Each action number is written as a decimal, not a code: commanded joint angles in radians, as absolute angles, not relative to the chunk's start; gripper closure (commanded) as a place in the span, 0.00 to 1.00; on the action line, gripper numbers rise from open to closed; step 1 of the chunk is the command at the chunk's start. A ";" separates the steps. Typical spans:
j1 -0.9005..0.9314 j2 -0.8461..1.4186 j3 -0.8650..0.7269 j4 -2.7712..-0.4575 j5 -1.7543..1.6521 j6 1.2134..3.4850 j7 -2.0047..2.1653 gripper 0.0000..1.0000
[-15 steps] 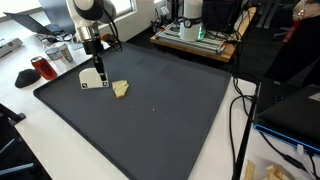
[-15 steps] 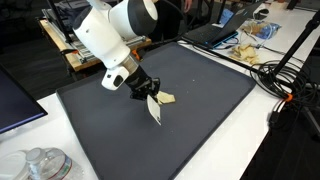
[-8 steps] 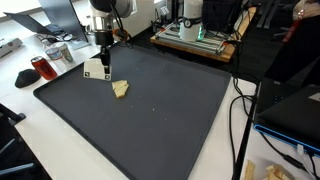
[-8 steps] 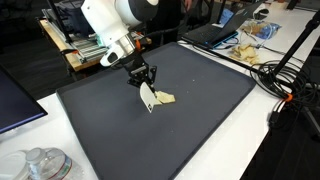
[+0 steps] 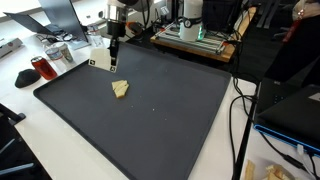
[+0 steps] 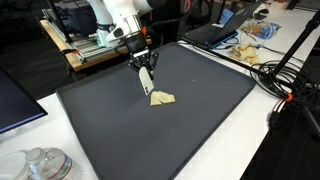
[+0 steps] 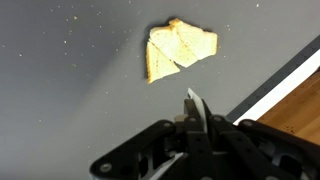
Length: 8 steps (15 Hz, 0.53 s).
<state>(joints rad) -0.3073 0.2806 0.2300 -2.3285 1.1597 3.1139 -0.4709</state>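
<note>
My hand (image 6: pixel 143 67) is clenched on a thin white card (image 6: pixel 146 83), up off the black mat (image 6: pixel 210 120) in the upper left, not set down, with some yellow bread (image 6: pixel 162 98) lying just below.

Mat (image 7: pixel 70 90) dark grey, pale specks in wrist view. Cut bread (image 5: pixel 120 89) yellow-tan. Flat card (image 6: pixel 146 80) white. Jaws black. Arm (image 6: pixel 122 14) white. Bench (image 6: pixel 250 140) white.

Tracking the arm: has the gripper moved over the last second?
Yes: gripper went away from the tan bread, toward the mat's far edge, lifting the white card.
</note>
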 commanded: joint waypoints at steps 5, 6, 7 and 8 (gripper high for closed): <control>-0.053 0.217 0.045 -2.498 0.951 3.257 -0.294 0.99; -0.055 0.217 0.033 -2.522 0.843 3.264 -0.219 0.99; 0.036 0.222 -0.059 -2.518 0.879 3.250 -0.272 0.99; 0.083 0.224 -0.117 -2.525 0.839 3.240 -0.255 0.99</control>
<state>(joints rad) -0.0531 0.2520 0.0390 -2.4793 0.9144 3.2525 -0.2828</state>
